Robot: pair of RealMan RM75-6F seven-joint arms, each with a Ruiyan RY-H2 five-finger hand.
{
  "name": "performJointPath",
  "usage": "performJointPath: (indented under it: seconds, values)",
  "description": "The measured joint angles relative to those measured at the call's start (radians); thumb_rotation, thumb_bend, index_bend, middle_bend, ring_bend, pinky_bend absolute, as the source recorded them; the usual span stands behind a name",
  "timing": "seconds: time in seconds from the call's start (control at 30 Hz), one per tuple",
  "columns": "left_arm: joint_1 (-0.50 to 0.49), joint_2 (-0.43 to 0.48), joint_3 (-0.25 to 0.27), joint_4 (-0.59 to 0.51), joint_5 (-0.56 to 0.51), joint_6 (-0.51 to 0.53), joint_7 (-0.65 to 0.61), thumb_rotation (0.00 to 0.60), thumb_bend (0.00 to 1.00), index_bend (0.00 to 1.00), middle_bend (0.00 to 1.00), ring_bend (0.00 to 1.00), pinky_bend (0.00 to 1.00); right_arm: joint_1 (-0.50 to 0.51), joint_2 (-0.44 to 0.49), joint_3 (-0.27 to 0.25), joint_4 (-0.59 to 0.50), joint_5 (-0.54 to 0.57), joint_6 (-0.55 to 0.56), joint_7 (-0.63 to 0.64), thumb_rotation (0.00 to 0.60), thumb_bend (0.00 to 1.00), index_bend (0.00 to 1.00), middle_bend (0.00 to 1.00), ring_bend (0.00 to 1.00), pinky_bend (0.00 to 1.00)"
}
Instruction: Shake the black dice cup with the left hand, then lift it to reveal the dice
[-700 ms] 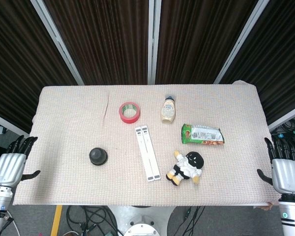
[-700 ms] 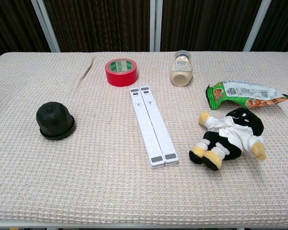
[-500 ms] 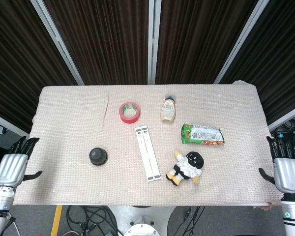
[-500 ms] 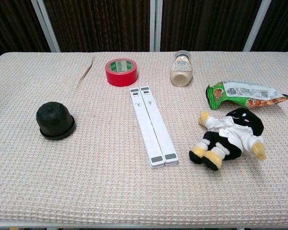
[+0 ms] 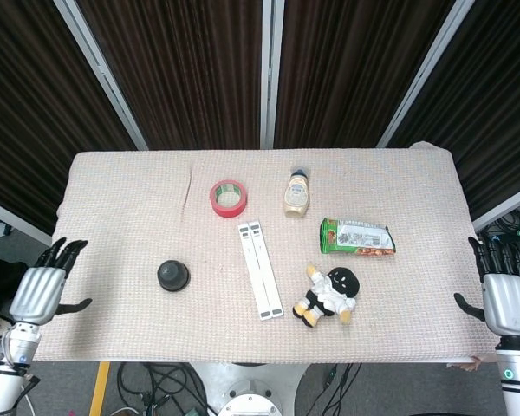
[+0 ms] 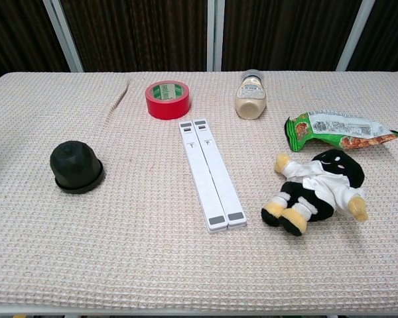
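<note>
- Step in hand: approach. The black dice cup (image 5: 172,276) has not yet been gripped; shaking and lifting are both not yet done.
- Black dice cup: stands mouth-down on its base on the tabletop (image 5: 121,191), in the left half, nearer the front edge than the rear edge. No dice are visible; any dice would be hidden under the cup.
- Left hand (image 5: 38,293): positioned at the left edge of the tabletop near the front-left corner, fingers spread, holding nothing. It is well apart from the cup. The chest view does not show it.
- Right hand (image 5: 509,301): positioned off the right edge near the front-right corner, fingers apart, holding nothing.
- Other items: red tape roll (image 5: 228,198), sauce bottle (image 5: 296,192), green snack bag (image 5: 357,237), pair of white strips (image 5: 260,269) and plush toy (image 5: 328,295) occupy the centre and right half, clear of the cup.
- Next move, as judged: carry the left hand inward over the tabletop to the cup, lower it, and close the fingers around the domed top. The path from the left edge appears unobstructed.
</note>
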Motion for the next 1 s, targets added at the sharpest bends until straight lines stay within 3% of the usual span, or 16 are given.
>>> performJointPath:
  seconds: [0.23, 0.53, 0.73, 1.0]
  values:
    - [-0.047, -0.123, -0.004, 0.1, 0.037, -0.035, -0.077, 0.6, 0.0, 0.08, 0.11, 0.0, 0.15, 0.003, 0.0, 0.005, 0.018, 0.0, 0.0, 0.028, 0.6, 0.08, 0.0, 0.0, 0.0, 0.0]
    - [-0.13, -0.22, -0.016, 0.102, -0.073, -0.209, 0.019, 0.6, 0.0, 0.08, 0.11, 0.0, 0.15, 0.008, -0.006, 0.002, 0.031, 0.0, -0.007, 0.027, 0.6, 0.08, 0.0, 0.0, 0.0, 0.0]
    - [-0.165, -0.309, -0.033, 0.162, -0.105, -0.235, 0.022, 0.6, 0.0, 0.08, 0.12, 0.0, 0.16, 0.014, -0.01, 0.002, 0.032, 0.002, -0.013, 0.019, 0.6, 0.08, 0.0, 0.0, 0.0, 0.0]
    - [-0.202, -0.344, -0.052, 0.186, -0.163, -0.299, 0.002, 0.6, 0.0, 0.08, 0.15, 0.0, 0.16, 0.018, -0.017, -0.004, 0.037, 0.005, -0.026, 0.019, 0.6, 0.09, 0.0, 0.0, 0.0, 0.0]
